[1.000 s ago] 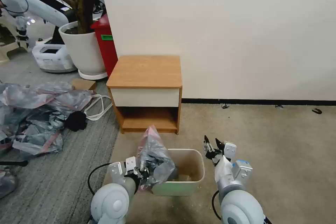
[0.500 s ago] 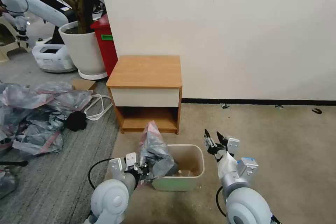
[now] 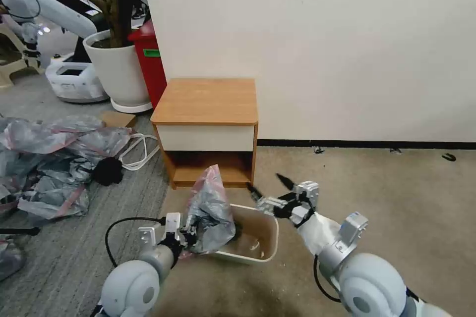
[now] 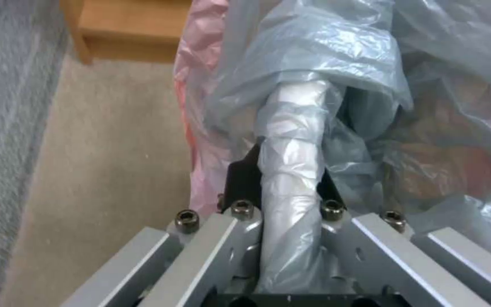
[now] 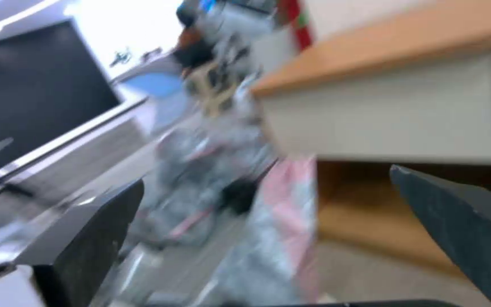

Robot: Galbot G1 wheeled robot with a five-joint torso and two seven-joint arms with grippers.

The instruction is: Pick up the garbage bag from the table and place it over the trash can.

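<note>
While the thin translucent grey garbage bag (image 3: 209,213) with its pinkish-red edge stays bunched, it may slump beside the small beige plastic trash can (image 3: 258,247) instead of spreading over the rim. Left gripper (image 3: 186,238): fingers clamped on a twisted fold of bag, at the can's near-left corner. Right gripper (image 3: 270,193): fingers spread wide, empty, above the can's far rim, pointing toward the bag.
</note>
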